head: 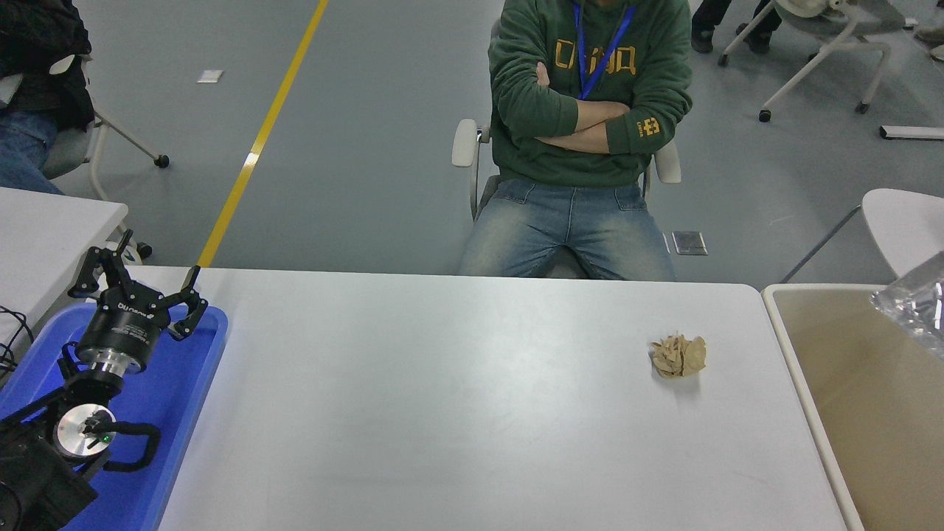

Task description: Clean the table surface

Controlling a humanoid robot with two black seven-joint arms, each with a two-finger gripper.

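Left gripper (140, 284) fingers wide apart, empty.

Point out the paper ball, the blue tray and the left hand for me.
paper ball (678, 355), head view, middle of the crumpled wad.
blue tray (193, 383), head view, bare floor near its right rim.
left hand (140, 282), head view, midway between its spread fingertips.
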